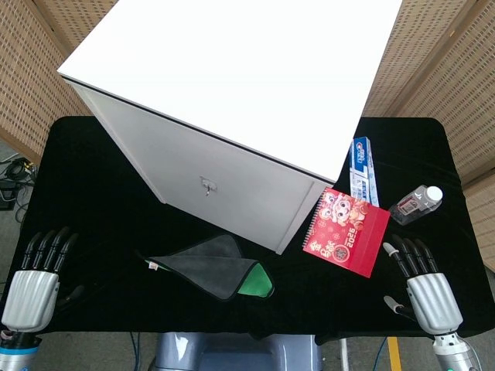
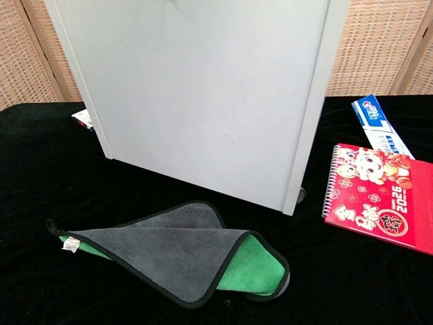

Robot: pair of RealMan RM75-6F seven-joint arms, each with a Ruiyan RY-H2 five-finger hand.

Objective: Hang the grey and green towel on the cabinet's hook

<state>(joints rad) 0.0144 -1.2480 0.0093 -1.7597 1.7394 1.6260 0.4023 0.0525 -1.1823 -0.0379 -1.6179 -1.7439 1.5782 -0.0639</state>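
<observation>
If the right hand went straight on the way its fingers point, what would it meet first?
Probably the clear bottle, which lies just ahead of the right hand; height above the table is unclear.

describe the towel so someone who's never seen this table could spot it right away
Start at the big white cabinet on the black table. The towel lies flat just in front of it. It is the only cloth there: grey, dark-edged, folded over to show bright green.

Silver-backed left hand [image 1: 32, 287], right hand [image 1: 430, 294], black fingers
</observation>
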